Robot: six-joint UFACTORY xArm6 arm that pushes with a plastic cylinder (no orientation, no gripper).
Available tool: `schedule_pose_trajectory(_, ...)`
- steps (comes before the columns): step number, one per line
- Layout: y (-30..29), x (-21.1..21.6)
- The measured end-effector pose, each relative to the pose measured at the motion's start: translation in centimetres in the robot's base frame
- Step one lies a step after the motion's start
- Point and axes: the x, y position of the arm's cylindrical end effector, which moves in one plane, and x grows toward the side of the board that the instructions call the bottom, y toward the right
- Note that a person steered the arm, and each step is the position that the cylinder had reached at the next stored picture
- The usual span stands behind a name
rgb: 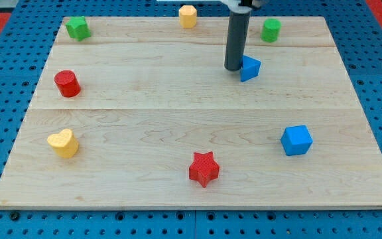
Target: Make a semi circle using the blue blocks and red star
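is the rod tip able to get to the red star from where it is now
Probably yes. My tip sits against the left side of the small blue triangular block near the view's top, and the bare wooden board lies between it and the red star block.

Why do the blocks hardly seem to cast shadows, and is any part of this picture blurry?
In the camera view the light is soft and even: the red star and blue cube show only faint shadows at their bases, and the wooden board has no glare. Blocks look sharp; only the top of the rod is cut off, while my tip sits beside the blue triangular block.
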Motion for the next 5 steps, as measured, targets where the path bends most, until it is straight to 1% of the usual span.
schedule_pose_trajectory(1,2.2,1.4)
schedule_pose_trajectory(2,5.4,5.9)
schedule_pose_trajectory(3,6.9,5.4)
schedule_pose_trajectory(4,5.0,4.5)
schedule_pose_trajectory(5,4.9,4.5)
